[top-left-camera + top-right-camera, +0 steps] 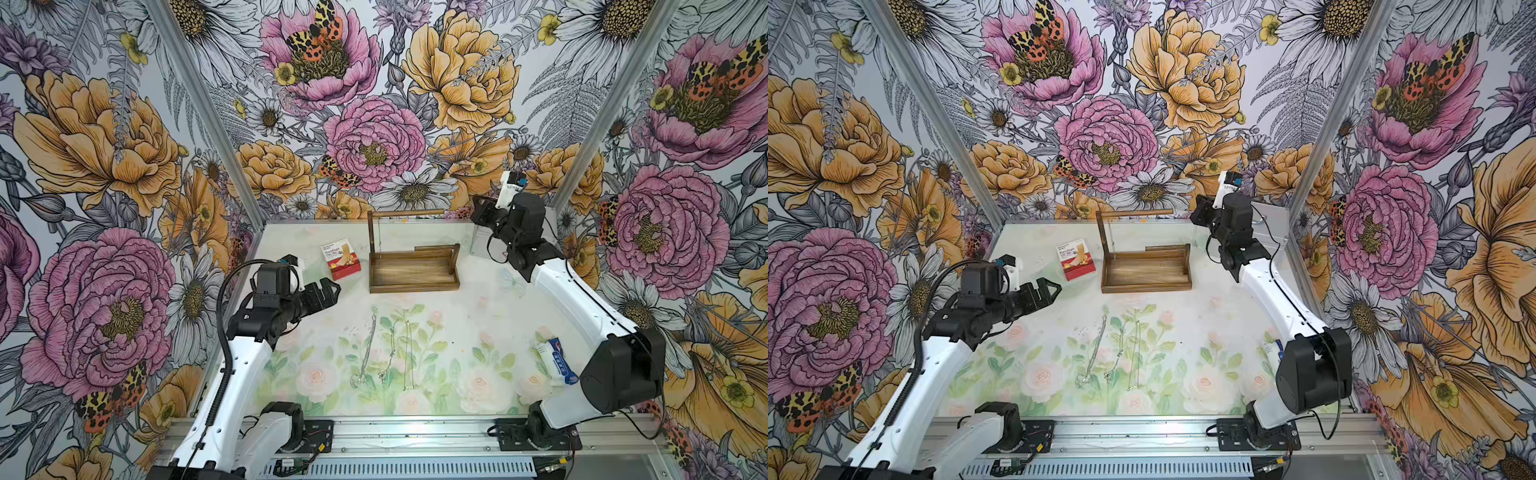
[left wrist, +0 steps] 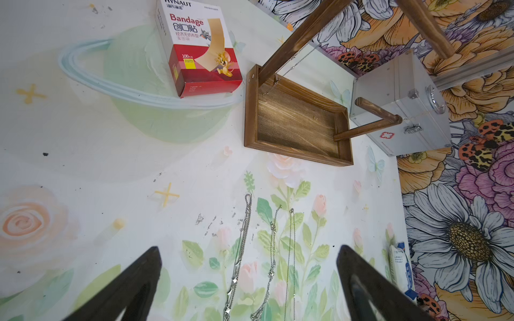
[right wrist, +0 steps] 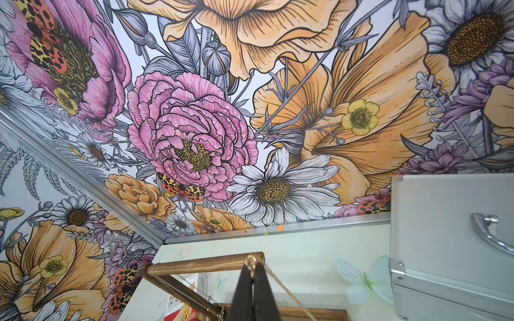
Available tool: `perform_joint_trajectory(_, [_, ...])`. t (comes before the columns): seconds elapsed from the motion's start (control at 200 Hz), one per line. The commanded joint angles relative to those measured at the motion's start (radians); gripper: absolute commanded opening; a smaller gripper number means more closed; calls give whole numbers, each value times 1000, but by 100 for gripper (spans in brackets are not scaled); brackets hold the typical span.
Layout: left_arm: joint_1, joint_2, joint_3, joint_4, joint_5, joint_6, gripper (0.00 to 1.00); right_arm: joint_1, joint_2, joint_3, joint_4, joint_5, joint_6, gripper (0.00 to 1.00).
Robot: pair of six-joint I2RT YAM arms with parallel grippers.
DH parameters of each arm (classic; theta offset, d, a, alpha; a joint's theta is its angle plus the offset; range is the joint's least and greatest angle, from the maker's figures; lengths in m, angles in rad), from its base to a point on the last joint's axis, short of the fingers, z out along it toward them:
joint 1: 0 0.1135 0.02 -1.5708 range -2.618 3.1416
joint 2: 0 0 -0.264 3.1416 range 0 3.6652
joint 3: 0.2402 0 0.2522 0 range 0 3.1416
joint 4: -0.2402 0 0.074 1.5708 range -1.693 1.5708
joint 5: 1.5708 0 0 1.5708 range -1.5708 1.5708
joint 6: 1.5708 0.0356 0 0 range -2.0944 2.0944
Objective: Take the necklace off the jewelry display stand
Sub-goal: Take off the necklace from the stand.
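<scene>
a: floral wallpaper in pink, orange and white covers the booth walls; a pale mat printed with roses covers the table

b: where is the jewelry display stand?

a: the jewelry display stand sits at the far middle of the mat: a dark wooden tray, a thin post at its left end, a rod running right from the post's top

b: and the necklaces?

a: a silver necklace hangs from the rod close beside the post, down toward the tray. a gold necklace trails from the tips of the right gripper. three more chains lie side by side on the near middle of the mat, well apart from the stand

b: how are the grippers?

a: the right gripper is clenched on a small gold ring of that necklace, at the rod's right end. i cannot tell whether the loop is clear of the rod. the left gripper is released, fingers spread wide, holding nothing, raised over the left side of the mat

b: anything else?

a: a red and white bandage box just left of the stand, a silver metal case at the far right corner, a white and blue packet near the right edge
</scene>
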Motion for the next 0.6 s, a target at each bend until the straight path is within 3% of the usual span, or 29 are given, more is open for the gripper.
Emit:
perform_joint_trajectory(0.0, [16,-20,-12,18,-14,2,99,-4,-75,11,-41,8,-21,0])
perform_joint_trajectory(0.595, [-4,-58,-35,101,96,1,99,30,-349,-47,-264,-264,-23,0])
